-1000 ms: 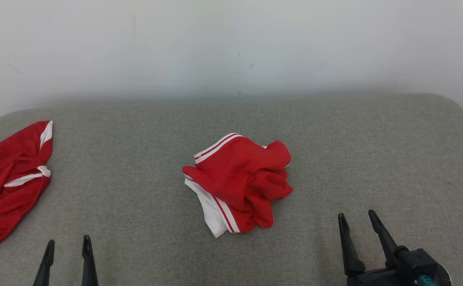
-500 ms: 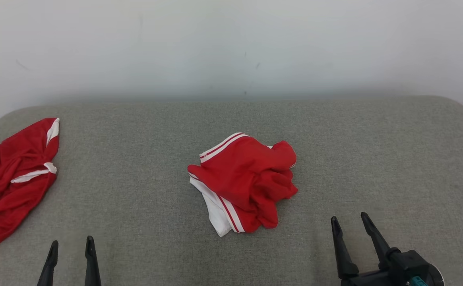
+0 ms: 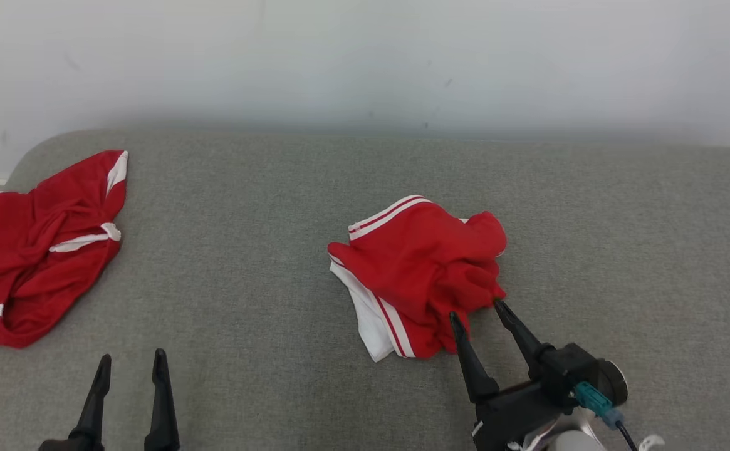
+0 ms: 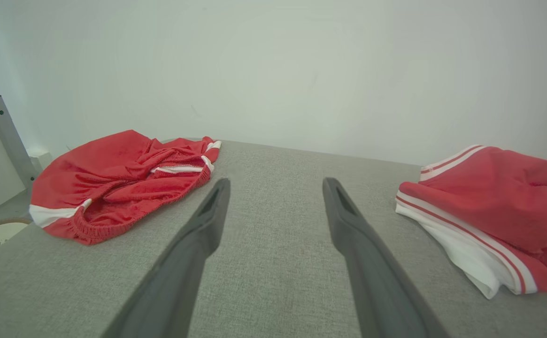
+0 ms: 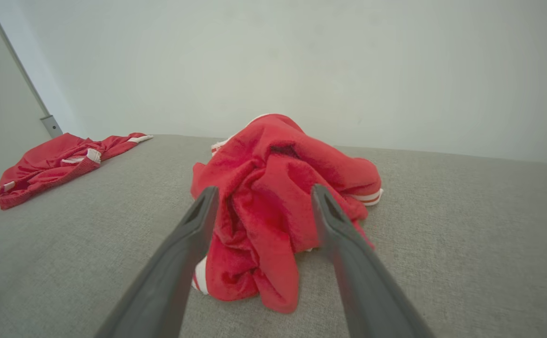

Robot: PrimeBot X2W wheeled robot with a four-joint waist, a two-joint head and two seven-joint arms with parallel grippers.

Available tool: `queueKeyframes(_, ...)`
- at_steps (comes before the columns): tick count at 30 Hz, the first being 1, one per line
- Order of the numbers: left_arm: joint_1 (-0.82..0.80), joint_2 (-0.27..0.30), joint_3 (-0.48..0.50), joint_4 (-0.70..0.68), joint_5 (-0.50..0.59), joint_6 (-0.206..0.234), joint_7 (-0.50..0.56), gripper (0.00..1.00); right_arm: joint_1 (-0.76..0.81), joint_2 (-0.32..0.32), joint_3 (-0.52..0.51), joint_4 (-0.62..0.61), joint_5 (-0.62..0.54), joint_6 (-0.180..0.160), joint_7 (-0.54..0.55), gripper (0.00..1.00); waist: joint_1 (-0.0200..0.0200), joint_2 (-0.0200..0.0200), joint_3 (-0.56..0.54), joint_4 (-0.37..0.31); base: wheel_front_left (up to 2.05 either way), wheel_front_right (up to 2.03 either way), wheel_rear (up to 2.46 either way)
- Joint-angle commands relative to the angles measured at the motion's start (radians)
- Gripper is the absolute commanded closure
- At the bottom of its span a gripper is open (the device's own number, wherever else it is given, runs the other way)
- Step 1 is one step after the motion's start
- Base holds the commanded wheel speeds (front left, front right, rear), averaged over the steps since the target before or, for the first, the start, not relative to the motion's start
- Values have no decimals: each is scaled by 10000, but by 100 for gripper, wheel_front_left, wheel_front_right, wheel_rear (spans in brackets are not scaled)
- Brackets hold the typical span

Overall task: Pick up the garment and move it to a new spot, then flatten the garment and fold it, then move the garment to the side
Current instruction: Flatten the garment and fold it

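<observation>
The garment [image 3: 421, 269] is a crumpled red piece with white stripes and a white underside, lying mid-surface on the grey fabric cushion [image 3: 245, 207]. My right gripper [image 3: 476, 310] stands open at the garment's near right edge, its fingertips flanking the red folds. In the right wrist view the garment [image 5: 273, 197] bulges between the open fingers of the right gripper [image 5: 264, 189]; I cannot tell whether they touch it. My left gripper [image 3: 133, 355] is open near the front left, empty. In the left wrist view the left gripper [image 4: 277, 180] points at bare cushion, with the garment [image 4: 489, 206] to its right.
A second red garment with white trim [image 3: 39, 244] lies crumpled at the cushion's far left edge, also in the left wrist view [image 4: 123, 178]. A white wall [image 3: 365, 56] rises behind the cushion. A grey metal post [image 4: 5, 136] stands off the left side.
The head camera has shifted, moving the whole scene. My right gripper has advanced to the garment's near edge, still open. The left gripper keeps its place and stays open.
</observation>
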Motion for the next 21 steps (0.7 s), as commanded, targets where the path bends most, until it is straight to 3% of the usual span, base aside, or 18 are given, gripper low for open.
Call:
queueKeyframes(1, -204, -5, -67, 56, -51, 20, -40, 0, -478, -13, 157, 355, 171, -22, -10, 0, -2, 0, 259, 389, 0, 0, 0)
queueKeyframes(6, -430, -5, -347, 246, -68, 20, -38, 0, -1563, -18, 685, 1664, 281, -22, -9, 0, -2, 0, 366, 867, 0, 0, 0)
queueKeyframes(9, -613, -7, -563, 358, -145, 19, -40, 0, -2280, -15, 906, 3084, 711, -22, -9, 0, -2, 0, 419, 1281, 0, 0, 0)
queueKeyframes(13, -781, -2, -722, 423, -163, 19, -38, 0, -2854, -4, 930, 3789, 1002, -22, -7, 1, -2, 0, 541, 1697, 0, 0, 0)
queueKeyframes(14, -791, -5, -705, 433, -173, 19, -38, 0, -2952, -9, 963, 3984, 1003, -22, -6, 54, -2, 0, 563, 1768, 0, 0, 0)
queueKeyframes(15, -806, -7, -723, 461, -171, 19, -38, 0, -3000, -13, 952, 4191, 1045, -22, -6, 85, -2, 0, 589, 1851, 0, 0, 0)
queueKeyframes(16, -839, -7, -722, 486, -165, 19, -40, 0, -3113, -15, 963, 4414, 1064, -22, -6, 100, -2, 0, 599, 1908, 0, 0, 0)
queueKeyframes(21, -875, -5, -610, 516, -123, 19, -38, 0, -3376, -12, 760, 4432, 1227, -22, -9, 100, -2, 0, 620, 1998, 0, 0, 0)
